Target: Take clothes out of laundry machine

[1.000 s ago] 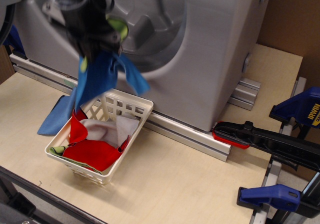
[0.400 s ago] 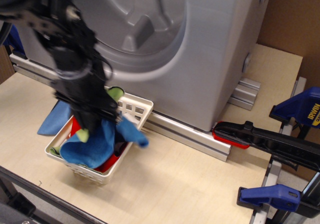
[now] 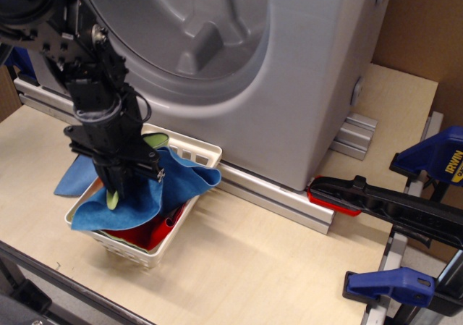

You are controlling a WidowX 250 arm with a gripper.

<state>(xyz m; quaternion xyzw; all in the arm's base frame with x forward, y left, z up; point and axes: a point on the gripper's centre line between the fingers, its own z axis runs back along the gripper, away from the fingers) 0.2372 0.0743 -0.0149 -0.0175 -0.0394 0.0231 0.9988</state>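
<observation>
- I see a pale wooden table [image 3: 253,267], clamps [image 3: 405,209] at right.
- Gripper [image 3: 129,187] fingers' state I cannot tell; the clothes [image 3: 155,191] lie directly under them, draped over the basket [image 3: 184,150] before the laundry machine [image 3: 289,72].

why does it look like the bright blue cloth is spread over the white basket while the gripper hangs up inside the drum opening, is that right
Not quite. The bright blue cloth does lie over the white basket, but the gripper is down at the cloth over the basket, not in the drum opening, as observation.image shows.
</observation>
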